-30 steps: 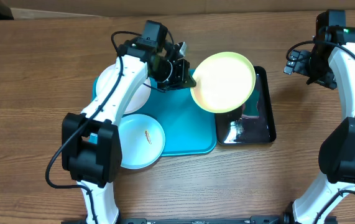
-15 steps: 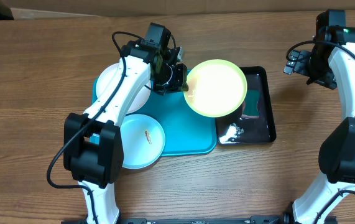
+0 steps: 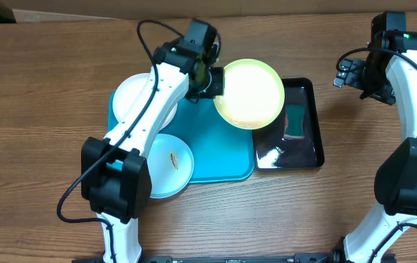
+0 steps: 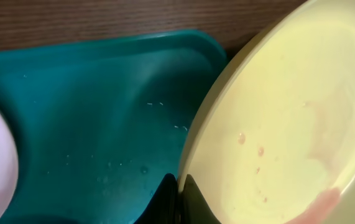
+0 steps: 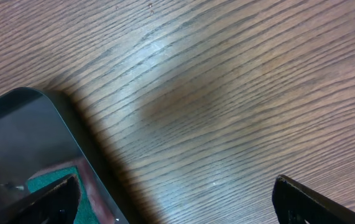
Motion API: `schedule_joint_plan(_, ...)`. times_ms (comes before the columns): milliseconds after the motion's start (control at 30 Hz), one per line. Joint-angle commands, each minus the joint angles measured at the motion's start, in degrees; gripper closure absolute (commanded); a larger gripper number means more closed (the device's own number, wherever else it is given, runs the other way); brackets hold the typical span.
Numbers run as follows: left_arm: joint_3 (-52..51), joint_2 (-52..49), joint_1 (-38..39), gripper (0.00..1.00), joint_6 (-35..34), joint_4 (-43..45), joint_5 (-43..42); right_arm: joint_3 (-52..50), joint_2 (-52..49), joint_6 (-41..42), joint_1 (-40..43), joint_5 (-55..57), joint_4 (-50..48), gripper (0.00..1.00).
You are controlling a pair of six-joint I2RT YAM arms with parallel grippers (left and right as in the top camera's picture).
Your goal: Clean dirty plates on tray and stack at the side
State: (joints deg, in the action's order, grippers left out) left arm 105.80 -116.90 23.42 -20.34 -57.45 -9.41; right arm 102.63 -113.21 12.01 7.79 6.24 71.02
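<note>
My left gripper (image 3: pixel 212 82) is shut on the rim of the lime green plate (image 3: pixel 250 93) and holds it lifted over the right end of the turquoise tray (image 3: pixel 219 157) and the black tray. In the left wrist view the fingers (image 4: pixel 178 198) pinch the green plate's (image 4: pixel 289 124) edge, and small brown specks show on it above the tray (image 4: pixel 102 124). The white plate (image 3: pixel 134 102) lies at the tray's left end. The pale blue plate (image 3: pixel 166 166) with a brown smear lies at the tray's front left. My right gripper (image 3: pixel 345 74) is open and empty over bare table.
A glossy black tray (image 3: pixel 307 150) with a green sponge (image 3: pixel 295 121) sits right of the turquoise tray. In the right wrist view its corner (image 5: pixel 22 124) is at the lower left, with wood table beyond.
The left gripper has carried the green plate to the left and back, and its wrist has turned. The sponge in the black tray is now uncovered. The right arm has not moved.
</note>
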Motion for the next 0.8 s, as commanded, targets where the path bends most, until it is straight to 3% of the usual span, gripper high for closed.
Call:
schedule_joint_plan(0,7.5,-0.3,2.2,0.96,-3.9,-4.7,3.7,0.2,0.2,0.4,0.1,0.2,-0.2,0.0)
schedule_joint_plan(300,14.1,-0.3,3.3,0.96,-4.6,-14.6,0.4,0.2,0.2,0.4,0.1,0.2,-0.2,0.0)
schedule_joint_plan(467,14.1,-0.3,3.7,0.96,-3.8,-15.7,3.3,0.2,0.2,0.4,0.1,0.2,-0.2,0.0)
schedule_joint_plan(767,14.1,-0.3,13.5,0.96,-3.4,-12.1,26.8,0.2,0.2,0.4,0.1,0.2,-0.2,0.0)
